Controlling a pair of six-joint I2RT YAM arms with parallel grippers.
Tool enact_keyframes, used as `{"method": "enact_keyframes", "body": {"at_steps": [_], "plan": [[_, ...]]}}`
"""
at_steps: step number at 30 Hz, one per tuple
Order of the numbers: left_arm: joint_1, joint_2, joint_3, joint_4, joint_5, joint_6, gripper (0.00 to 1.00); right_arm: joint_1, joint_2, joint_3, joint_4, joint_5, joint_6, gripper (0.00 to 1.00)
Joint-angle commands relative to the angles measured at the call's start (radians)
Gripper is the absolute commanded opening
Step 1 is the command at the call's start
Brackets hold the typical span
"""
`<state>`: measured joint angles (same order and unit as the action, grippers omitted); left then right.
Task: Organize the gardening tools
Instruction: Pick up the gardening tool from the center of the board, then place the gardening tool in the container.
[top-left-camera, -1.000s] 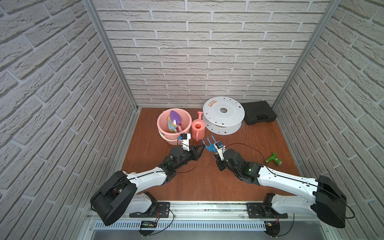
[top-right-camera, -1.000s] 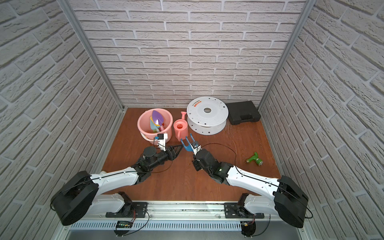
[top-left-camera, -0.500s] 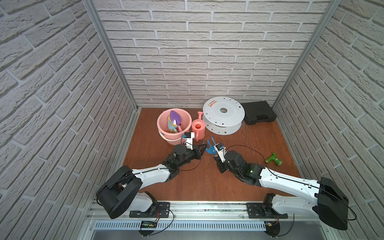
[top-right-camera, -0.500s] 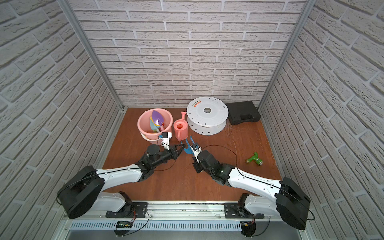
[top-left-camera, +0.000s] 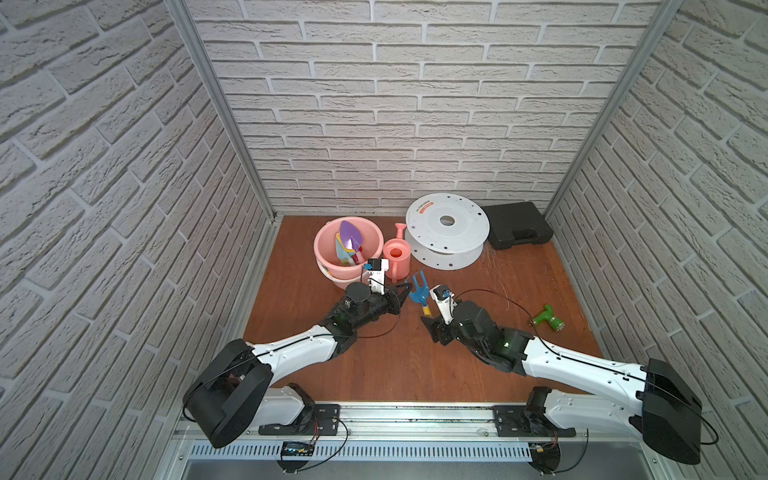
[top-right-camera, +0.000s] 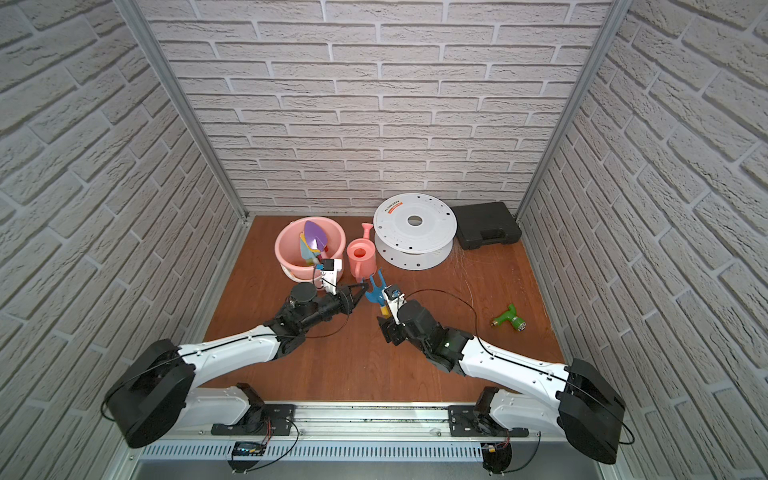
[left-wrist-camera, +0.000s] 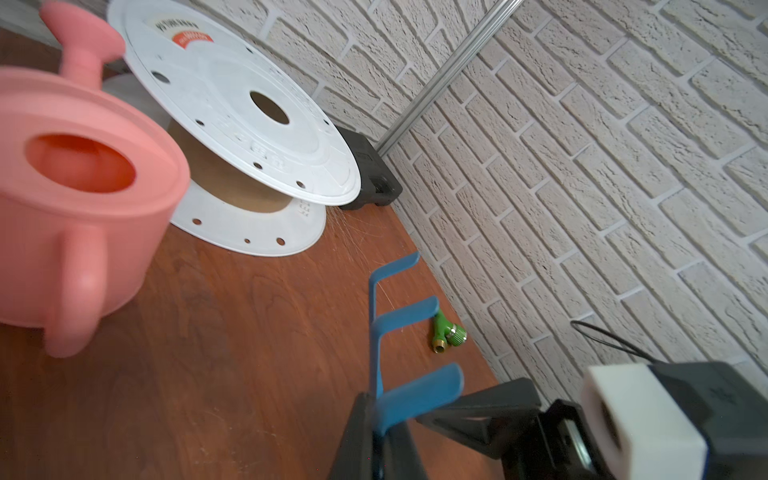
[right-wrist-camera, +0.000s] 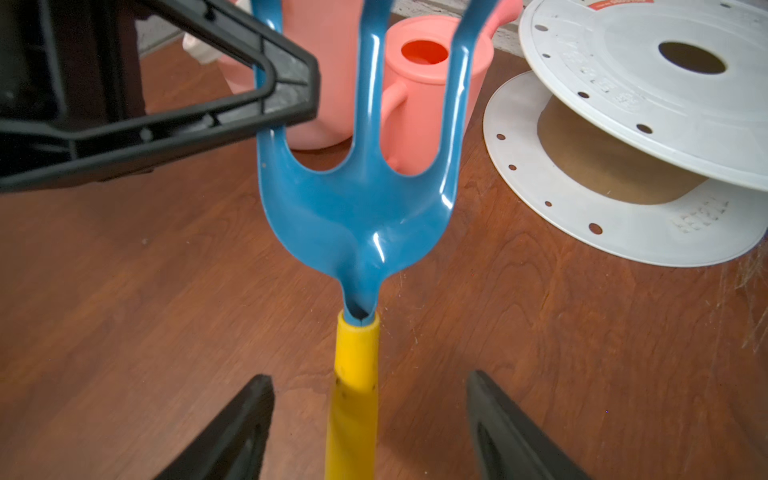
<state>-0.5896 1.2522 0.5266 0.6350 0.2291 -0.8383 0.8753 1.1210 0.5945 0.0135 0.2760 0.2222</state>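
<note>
In both top views the blue fork (top-left-camera: 417, 291) (top-right-camera: 376, 290) sits mid-bench, just near of the pink watering can (top-left-camera: 397, 254). Its long axis runs near to far, with the tines pointing far and the yellow handle toward the near edge. The left tool (top-left-camera: 405, 288) comes in from the left and is closed on the fork's head. The right tool (top-left-camera: 427, 321) sits at the handle end. The pink bucket (top-left-camera: 328, 245) to the far left holds a purple trowel (top-left-camera: 351, 235) and other tools.

In the left wrist view, the left tool (left-wrist-camera: 399, 419) is clamped on the fork (left-wrist-camera: 401, 322), whose three tines stick out past its fingers (left-wrist-camera: 353, 436). The green nozzle (left-wrist-camera: 446, 334) lies on the bench (left-wrist-camera: 228, 353) beyond them.

In the right wrist view, the right tool (right-wrist-camera: 368, 376) stands apart, its fingers (right-wrist-camera: 253, 399) on either side of the yellow handle with a clear gap on both sides. The fork (right-wrist-camera: 357, 216) points straight away toward the watering can (right-wrist-camera: 428, 99). The left tool (right-wrist-camera: 286, 95) pinches the fork's leftmost tine, and the white spool (right-wrist-camera: 623, 232) lies to the right.
</note>
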Motion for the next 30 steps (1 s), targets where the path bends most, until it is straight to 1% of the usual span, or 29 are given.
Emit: {"method": "enact_keyframes", "body": {"at_steps": [1, 3, 4, 8, 13, 15, 19, 22, 26, 30], "plan": [[0.024, -0.128, 0.086, -0.157, -0.04, 0.129, 0.0, 0.005, -0.046, -0.019, 0.044, 0.017, 0.004, 0.95], [0.029, -0.2, 0.127, -0.261, -0.075, 0.204, 0.0, 0.005, -0.073, -0.025, 0.04, 0.017, 0.01, 0.97], [0.028, -0.228, 0.151, -0.305, -0.105, 0.246, 0.0, 0.005, -0.085, -0.029, 0.038, 0.015, 0.011, 0.99], [0.051, -0.308, 0.245, -0.446, -0.203, 0.378, 0.0, 0.005, -0.131, -0.043, 0.041, -0.003, 0.02, 1.0], [0.095, -0.328, 0.334, -0.467, -0.26, 0.456, 0.0, 0.005, -0.149, -0.045, 0.036, -0.028, 0.03, 1.0], [0.109, -0.311, 0.391, -0.485, -0.301, 0.499, 0.0, 0.006, -0.158, -0.043, 0.026, -0.029, 0.036, 1.0], [0.161, -0.253, 0.498, -0.526, -0.318, 0.535, 0.0, 0.006, -0.184, -0.047, 0.016, -0.037, 0.051, 1.0], [0.195, -0.202, 0.572, -0.553, -0.334, 0.591, 0.0, 0.007, -0.209, -0.05, 0.01, -0.044, 0.059, 1.0], [0.259, -0.14, 0.666, -0.593, -0.327, 0.68, 0.0, 0.005, -0.241, -0.056, 0.001, -0.056, 0.066, 1.0], [0.318, -0.087, 0.717, -0.591, -0.306, 0.763, 0.0, 0.007, -0.252, -0.058, 0.004, -0.073, 0.073, 1.0]]}}
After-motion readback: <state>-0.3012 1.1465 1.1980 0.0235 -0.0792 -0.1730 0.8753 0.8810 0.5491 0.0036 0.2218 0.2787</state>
